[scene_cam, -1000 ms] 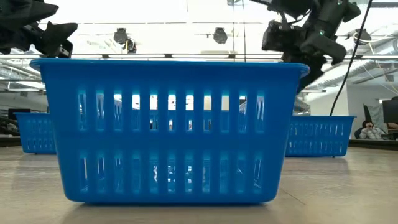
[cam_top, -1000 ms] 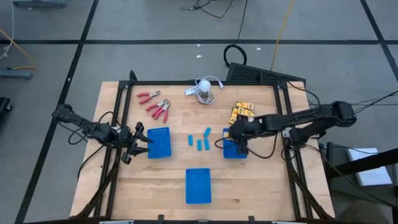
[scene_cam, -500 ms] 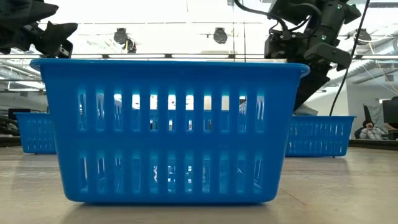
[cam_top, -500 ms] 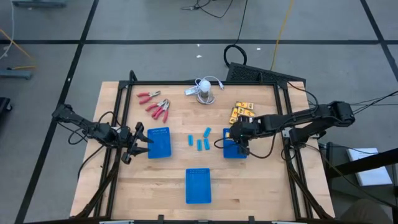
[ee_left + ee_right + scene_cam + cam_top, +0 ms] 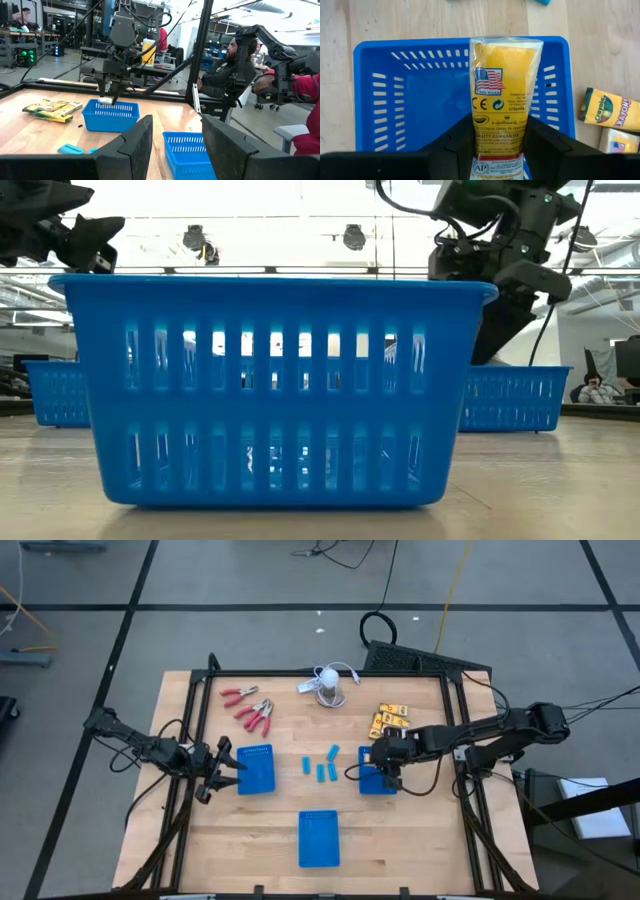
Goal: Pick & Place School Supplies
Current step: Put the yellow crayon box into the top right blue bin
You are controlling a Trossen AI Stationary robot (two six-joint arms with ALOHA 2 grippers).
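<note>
The right gripper clamps a yellow crayon box, plastic-wrapped, with a small flag and fine print, at frame centre above a blue basket. The left gripper is parted, empty.

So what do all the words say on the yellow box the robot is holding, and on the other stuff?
"MADE IN U.S.A." under a flag, "CE", "crayola", "Hallmark", "QUALITY GUARANTEE" and "AP": on the yellow crayon box held by the right gripper over the blue basket.
"Crayola CRAYONS": on the crayon box lying on the table.
The small print on the held box is too small to read.
No other readable text on anything else.
</note>
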